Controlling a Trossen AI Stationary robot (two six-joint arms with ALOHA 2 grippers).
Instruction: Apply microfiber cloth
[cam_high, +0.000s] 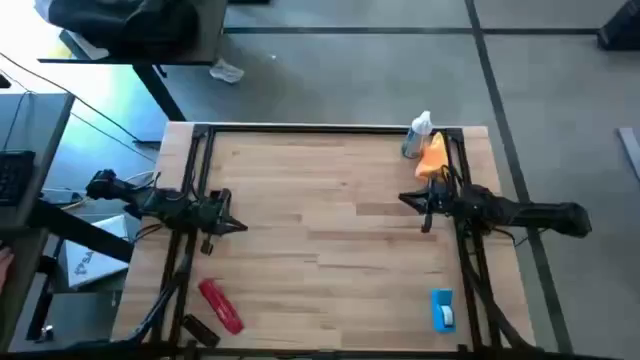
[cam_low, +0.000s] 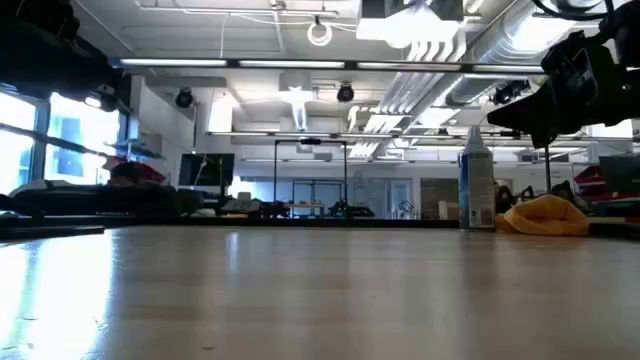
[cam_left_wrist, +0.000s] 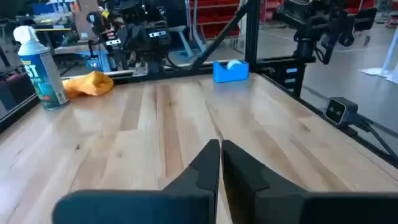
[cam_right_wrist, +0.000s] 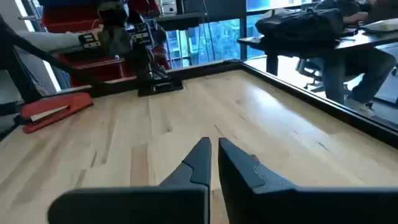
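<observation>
The orange microfiber cloth (cam_high: 433, 157) lies bunched on the wooden table at the far right, next to a spray can (cam_high: 416, 136); it also shows in the low view (cam_low: 547, 216) and the left wrist view (cam_left_wrist: 89, 84). My right gripper (cam_high: 407, 199) hovers just near of the cloth, fingers shut (cam_right_wrist: 213, 149), touching nothing. My left gripper (cam_high: 243, 226) waits at the table's left side, shut (cam_left_wrist: 220, 149), above bare wood.
A red oblong object (cam_high: 221, 304) lies near the front left edge. A blue-and-white item (cam_high: 442, 309) sits at the front right. A black frame rail (cam_high: 330, 129) borders the table's far edge. Bare wood spans the middle.
</observation>
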